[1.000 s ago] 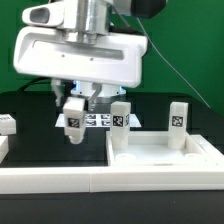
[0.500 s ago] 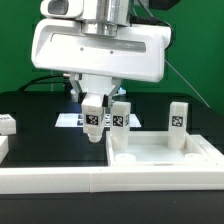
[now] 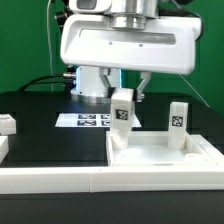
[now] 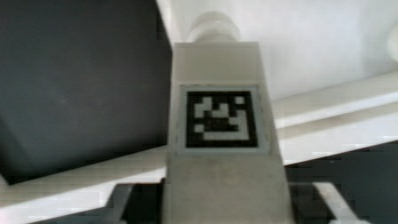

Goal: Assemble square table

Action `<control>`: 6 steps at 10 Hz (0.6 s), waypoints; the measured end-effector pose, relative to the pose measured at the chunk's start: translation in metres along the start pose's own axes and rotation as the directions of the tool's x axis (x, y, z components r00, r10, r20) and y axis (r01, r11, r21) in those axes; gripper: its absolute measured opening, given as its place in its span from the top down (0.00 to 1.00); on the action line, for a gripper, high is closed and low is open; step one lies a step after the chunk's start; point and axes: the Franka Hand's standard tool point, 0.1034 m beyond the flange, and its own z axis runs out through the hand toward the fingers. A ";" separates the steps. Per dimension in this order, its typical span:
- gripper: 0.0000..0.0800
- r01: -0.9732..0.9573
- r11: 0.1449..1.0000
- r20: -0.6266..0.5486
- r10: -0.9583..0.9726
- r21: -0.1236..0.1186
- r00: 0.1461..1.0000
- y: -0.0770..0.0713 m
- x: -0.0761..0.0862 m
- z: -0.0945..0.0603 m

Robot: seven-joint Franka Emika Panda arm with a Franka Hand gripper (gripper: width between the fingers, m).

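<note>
Gripper (image 3: 122, 100) clamped on a leg (image 3: 122, 108), and it has carried it toward the exterior view's right over the last second: from above the black surface (image 3: 40, 115) to the top's (image 3: 165, 155) front left corner, in front of the leg already standing at the back. Second installed leg (image 3: 178, 122) at far corner. Next likely: place it on a free corner.

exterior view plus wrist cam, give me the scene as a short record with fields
gripper: gripper shut on leg, above the tabletop's front corner on the exterior view's left
held part: white tagged leg, upright in the jaws
tabletop: square tray-like top, rim up
fitted legs: one standing leg at the rear right in the exterior view; any leg behind the held one is hidden
loose part: leg at the exterior view's left edge
marker board: marker board, flat behind
</note>
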 end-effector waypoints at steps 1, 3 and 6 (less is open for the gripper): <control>0.64 0.000 1.000 -0.004 0.000 0.007 1.000 -0.012 -0.003 -0.003; 0.64 0.003 1.000 -0.002 -0.003 0.003 1.000 -0.009 -0.003 -0.001; 0.64 -0.030 0.999 -0.032 0.031 0.017 0.999 -0.019 -0.012 0.000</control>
